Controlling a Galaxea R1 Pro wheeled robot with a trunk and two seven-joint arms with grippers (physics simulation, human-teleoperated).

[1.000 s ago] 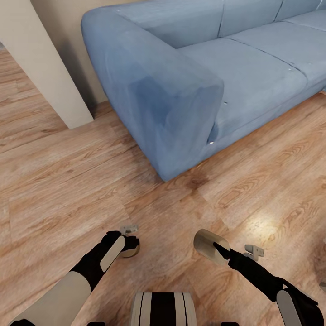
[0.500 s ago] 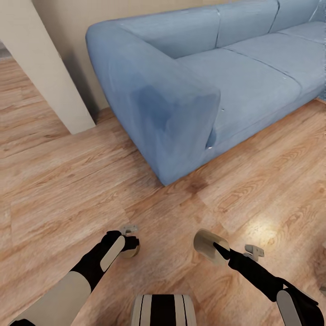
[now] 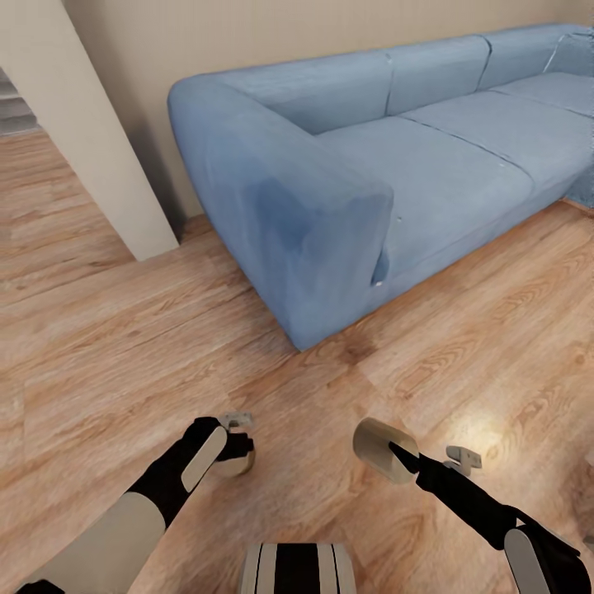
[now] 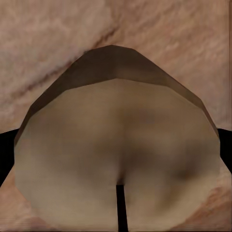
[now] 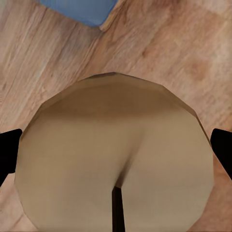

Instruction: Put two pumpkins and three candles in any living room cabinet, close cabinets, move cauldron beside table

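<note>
The left gripper (image 3: 238, 446) is clamping a stubby beige candle (image 3: 233, 459) at about 7 o'clock in the head view, its faceted round end showing a thin dark wick between the black fingers (image 4: 6, 154) in the left wrist view. The right gripper (image 3: 396, 450) is gripping a second candle (image 3: 378, 446), a smooth tan cylinder tilted on its side at 5 o'clock. Both are hanging over a glossy wood-grain plank floor (image 3: 124, 330), with a blocky blue fabric sofa (image 3: 346, 181) from 12 to 2 o'clock and a plain pale wall corner (image 3: 91, 132) at 11 o'clock.
</note>
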